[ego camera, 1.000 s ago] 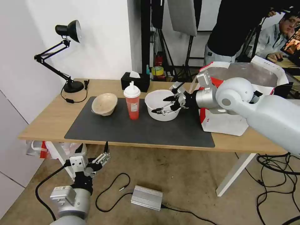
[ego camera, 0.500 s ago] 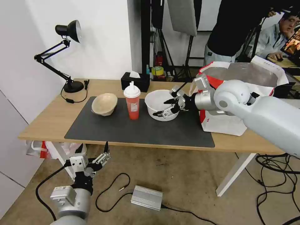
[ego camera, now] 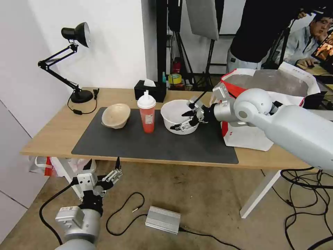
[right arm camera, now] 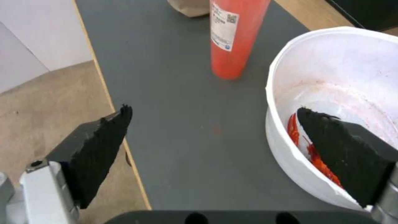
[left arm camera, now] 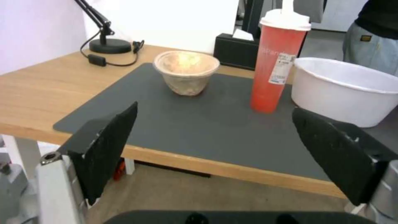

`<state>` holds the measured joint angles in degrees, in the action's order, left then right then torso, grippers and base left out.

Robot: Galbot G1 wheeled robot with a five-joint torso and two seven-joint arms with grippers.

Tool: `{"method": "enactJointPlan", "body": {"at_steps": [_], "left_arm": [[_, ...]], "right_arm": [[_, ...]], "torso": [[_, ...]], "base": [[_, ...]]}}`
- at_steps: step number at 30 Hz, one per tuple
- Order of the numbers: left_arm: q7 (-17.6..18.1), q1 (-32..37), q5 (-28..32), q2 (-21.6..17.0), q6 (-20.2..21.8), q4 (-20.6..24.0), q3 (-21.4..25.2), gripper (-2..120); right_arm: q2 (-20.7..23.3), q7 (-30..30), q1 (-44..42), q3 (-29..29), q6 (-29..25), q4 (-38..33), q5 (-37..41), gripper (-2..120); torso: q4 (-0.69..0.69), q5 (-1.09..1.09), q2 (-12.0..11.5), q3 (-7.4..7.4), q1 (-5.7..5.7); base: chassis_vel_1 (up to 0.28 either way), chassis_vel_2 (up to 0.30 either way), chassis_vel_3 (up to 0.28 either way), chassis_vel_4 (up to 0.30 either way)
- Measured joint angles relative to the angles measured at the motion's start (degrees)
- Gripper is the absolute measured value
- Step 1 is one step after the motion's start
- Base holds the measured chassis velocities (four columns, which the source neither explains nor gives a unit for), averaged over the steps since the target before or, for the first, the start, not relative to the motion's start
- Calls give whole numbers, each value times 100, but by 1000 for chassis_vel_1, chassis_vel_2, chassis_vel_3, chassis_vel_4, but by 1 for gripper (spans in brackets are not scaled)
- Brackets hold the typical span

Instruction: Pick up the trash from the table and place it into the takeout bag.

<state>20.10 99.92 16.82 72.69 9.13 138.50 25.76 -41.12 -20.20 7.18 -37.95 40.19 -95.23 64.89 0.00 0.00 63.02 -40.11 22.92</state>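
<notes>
On the dark mat of the table stand three pieces of trash. They are a beige paper bowl, a red drink cup with a white dome lid, and a wide white plastic bowl with red scraps inside. My right gripper is open and straddles the white bowl's front rim. One finger hangs over the bowl's inside and the other over the mat. The takeout bag stands open at the table's right end. My left gripper is held open in front of the table's front edge.
A black tissue box sits behind the cup, and a black desk lamp stands at the back left. A silver box and cables lie on the floor. People are behind the bag.
My right arm has shifted a little left and farther along the white bowl's rim, with its fingers still open. The left arm and the trash have not moved.
</notes>
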Motion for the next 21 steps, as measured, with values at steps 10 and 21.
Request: {"method": "enactJointPlan", "body": {"at_steps": [10,21], "left_arm": [[1,-11,-16,42,0,-18,-34,100],[4,-35,-10,65,-3,-33,-40,100]], "right_arm": [[-103,-10,67,-137,-2,142,-52,100],[-272,-54,98,-207,-10,398,-140,100]], "torso": [[0,0,0,0,0],[0,0,0,0,0]], "base": [[0,0,0,0],[0,0,0,0]]}}
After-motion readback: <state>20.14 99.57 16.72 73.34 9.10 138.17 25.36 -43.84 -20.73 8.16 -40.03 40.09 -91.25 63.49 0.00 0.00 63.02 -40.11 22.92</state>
